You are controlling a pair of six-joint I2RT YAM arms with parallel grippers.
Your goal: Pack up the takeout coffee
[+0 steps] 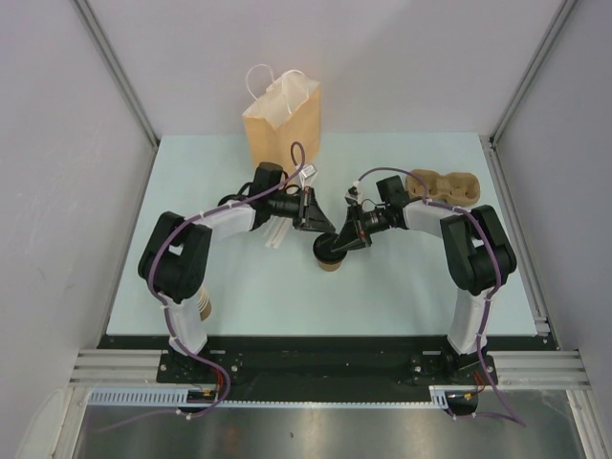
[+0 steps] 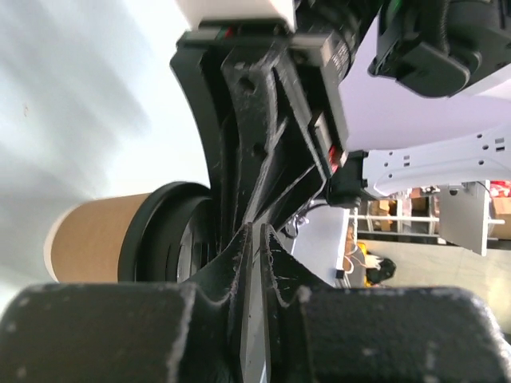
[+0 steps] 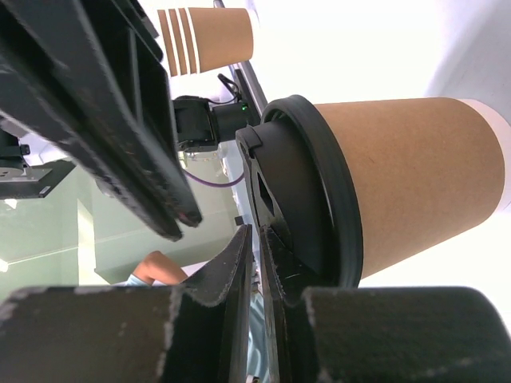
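While both arms reached inward over the pale table [image 1: 402,287], the nearest loose thing was a stack of nested paper cups [image 1: 204,306]. It stood far in front of the brown paper bag [image 1: 282,120] and off to its left, close beside the left arm. Farther in, the takeout coffee [image 1: 331,264] stood upright on the table, in front of the bag and a little to its right, well apart from it, its tan wall showing under the round black lid [image 1: 327,252]. The right gripper [image 1: 337,243] hung at that lid on the side toward the bag. Its wrist view showed the fingers [image 3: 227,279] drawn together to a thin slit with nothing between them. Their tips were just beside the lid's rim, though whether they touched it could not be told. The left gripper [image 1: 320,222] came next, between the coffee and the bag and nearer the coffee, aimed at the right gripper. Its own fingers [image 2: 223,271] were likewise pressed to a narrow slit and held nothing. A few thin white pieces [image 1: 275,234], too small to identify, lay in front of the bag under the left forearm. A moulded pulp cup carrier [image 1: 442,184] lay to the right of the bag and slightly nearer than it, behind the right arm. Farthest of all, the bag itself stood upright with its pale handles raised.
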